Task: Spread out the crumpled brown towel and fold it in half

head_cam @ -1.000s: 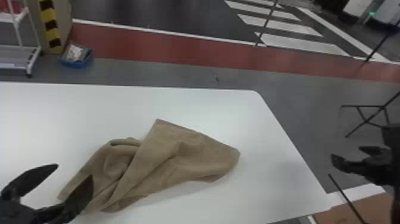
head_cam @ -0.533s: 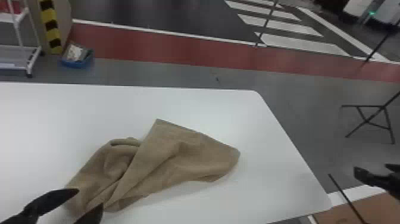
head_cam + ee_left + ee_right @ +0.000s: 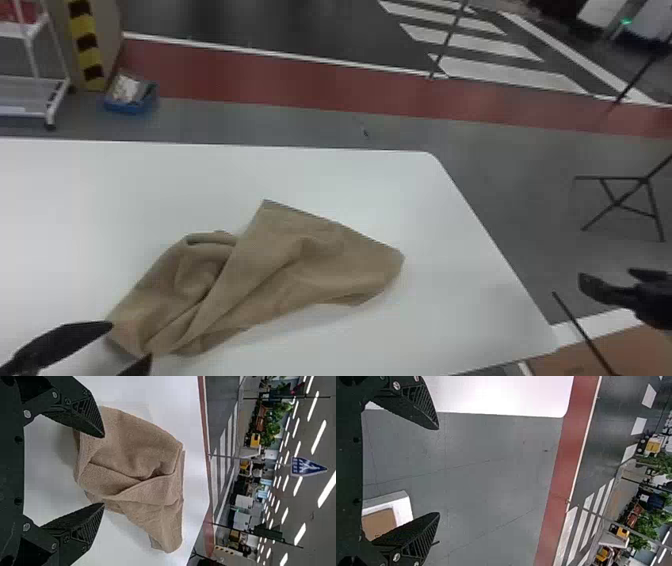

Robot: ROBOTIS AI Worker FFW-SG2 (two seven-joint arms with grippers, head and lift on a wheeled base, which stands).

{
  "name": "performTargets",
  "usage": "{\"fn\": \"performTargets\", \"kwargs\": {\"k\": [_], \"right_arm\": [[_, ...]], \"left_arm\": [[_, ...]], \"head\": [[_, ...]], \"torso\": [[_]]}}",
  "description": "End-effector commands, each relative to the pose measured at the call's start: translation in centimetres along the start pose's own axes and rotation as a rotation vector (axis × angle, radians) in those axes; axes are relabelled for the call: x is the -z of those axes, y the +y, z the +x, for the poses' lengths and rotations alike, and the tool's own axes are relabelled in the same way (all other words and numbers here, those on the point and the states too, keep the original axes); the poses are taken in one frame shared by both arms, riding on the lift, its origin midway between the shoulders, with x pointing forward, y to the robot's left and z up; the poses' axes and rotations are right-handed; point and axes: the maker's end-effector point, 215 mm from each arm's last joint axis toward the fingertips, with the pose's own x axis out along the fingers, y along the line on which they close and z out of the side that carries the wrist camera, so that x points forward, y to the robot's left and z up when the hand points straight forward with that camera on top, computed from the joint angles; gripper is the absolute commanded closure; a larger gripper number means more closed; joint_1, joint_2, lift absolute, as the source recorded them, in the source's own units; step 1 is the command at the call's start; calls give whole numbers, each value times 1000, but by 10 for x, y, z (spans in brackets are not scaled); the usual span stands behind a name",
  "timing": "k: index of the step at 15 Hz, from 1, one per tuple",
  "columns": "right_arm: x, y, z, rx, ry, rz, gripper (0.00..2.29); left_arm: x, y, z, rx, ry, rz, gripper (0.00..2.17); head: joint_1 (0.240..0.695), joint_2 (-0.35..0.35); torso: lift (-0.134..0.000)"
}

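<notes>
The left gripper (image 3: 131, 341) is spread wide and empty, its black fingers ridged, near the brown towel (image 3: 300, 260), which is rumpled in soft folds, one corner pointed, on the smooth white table (image 3: 350, 185). Beyond the table's right edge, the right gripper (image 3: 605, 274) is parted wide, empty.

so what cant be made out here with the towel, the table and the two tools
Lower layers of the brown towel, head view: hidden under its upper folds.
Left end of the white table, head view: cut off by the left edge.
Base of the left tool, head view: cut off by the bottom edge.
Arm behind the right tool, head view: cut off by the right edge.
</notes>
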Motion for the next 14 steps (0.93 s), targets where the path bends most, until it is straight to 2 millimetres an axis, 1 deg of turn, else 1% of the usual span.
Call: {"fn": "performTargets", "kwargs": {"k": [1,3,4,5,6,7,10,11,13,14], "right_arm": [[1,3,2,-7,0,5,127],[3,2,3,-7,3,10,127],[3,2,3,-8,2,8,127],[4,4,4,-12,3,15,127],[5,6,4,-17,4,17,127],[5,8,4,-22,2,17,127],[7,7,3,-20,5,27,127],[7,6,2,-19,3,30,127],[9,5,1,-19,6,35,127],[11,6,2,-21,9,40,127]], "left_arm": [[7,-5,3,28,20,78,326],[17,3,-2,24,41,81,326],[17,5,-2,21,39,87,326],[12,5,0,24,14,121,326],[8,3,3,29,-2,143,336],[8,1,6,35,-8,153,417],[14,-14,8,96,11,178,417],[19,-18,7,119,31,188,417],[25,-18,11,110,48,220,417],[22,-19,14,108,36,229,417]], "head": [[695,-350],[695,-350],[695,-350],[695,-350],[695,-350],[695,-350],[695,-350],[695,-350],[695,-350],[695,-350]], "torso": [[-124],[-124],[-124],[-124],[-124],[-124],[-124],[-124],[-124],[-124]]}}
